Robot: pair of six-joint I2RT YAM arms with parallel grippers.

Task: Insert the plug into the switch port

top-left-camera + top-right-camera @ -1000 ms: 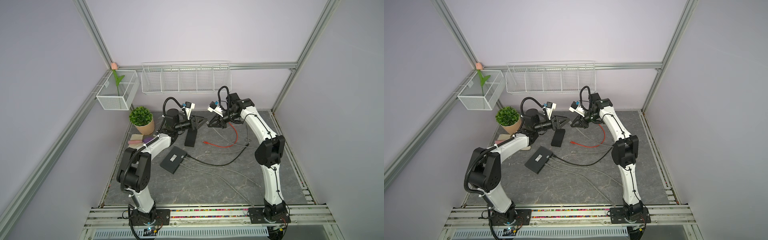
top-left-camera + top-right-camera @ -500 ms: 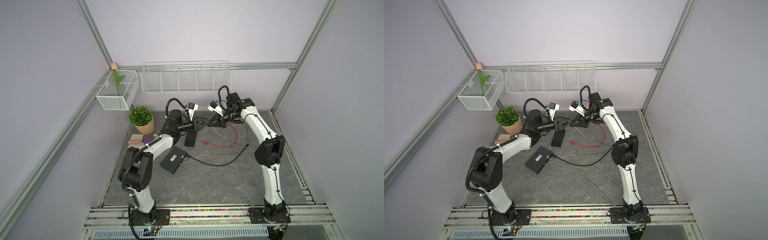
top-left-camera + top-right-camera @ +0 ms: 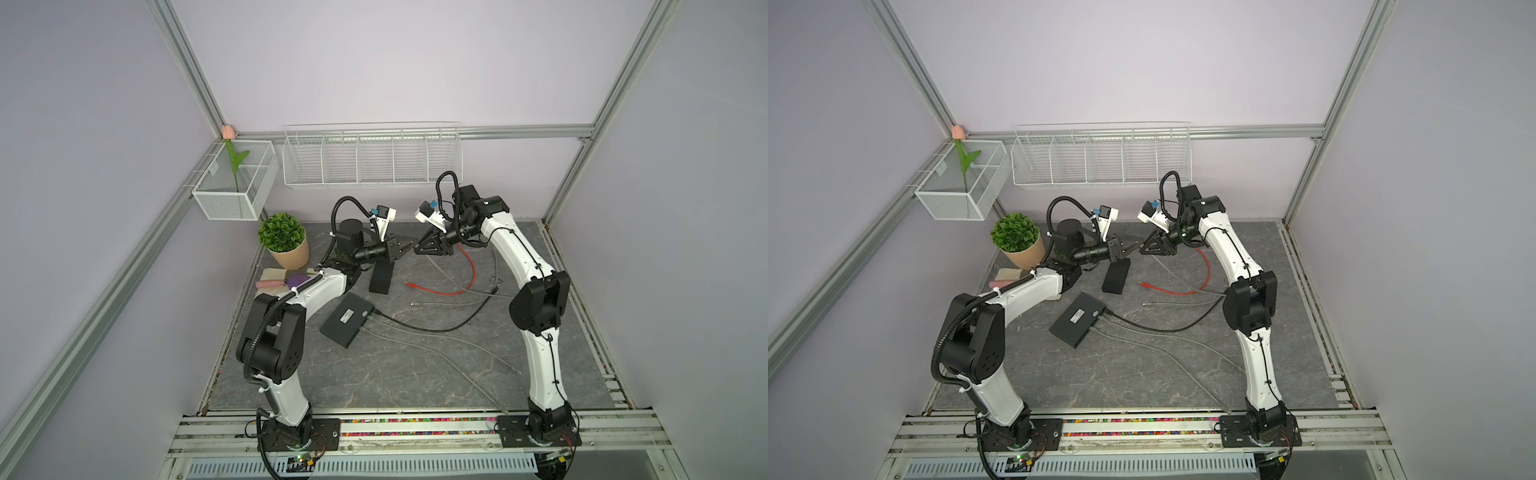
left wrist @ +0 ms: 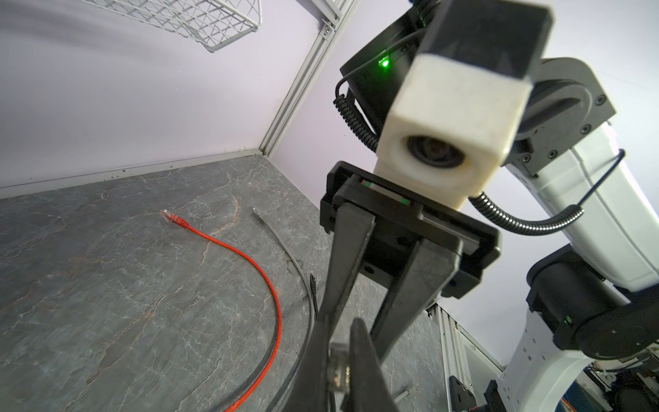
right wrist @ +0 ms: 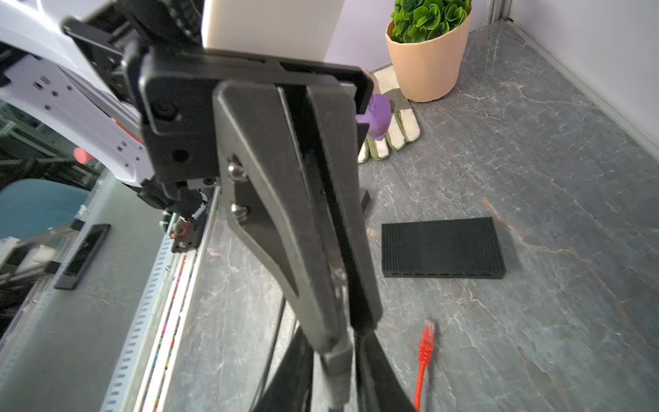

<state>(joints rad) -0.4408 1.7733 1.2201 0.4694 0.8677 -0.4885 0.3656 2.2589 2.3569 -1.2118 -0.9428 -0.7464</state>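
The left pincer [image 4: 338, 344] is pressed together on the clear plug [image 4: 337, 369], in the air well beyond the switch [image 3: 349, 318]. The right pincer [image 3: 417, 251] looks slightly spread, tips just beside the plug. The right should back straight off, without twisting the plug.

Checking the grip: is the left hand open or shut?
Shut. Left wrist view: the left hand has its fingers clamped on a clear plug.
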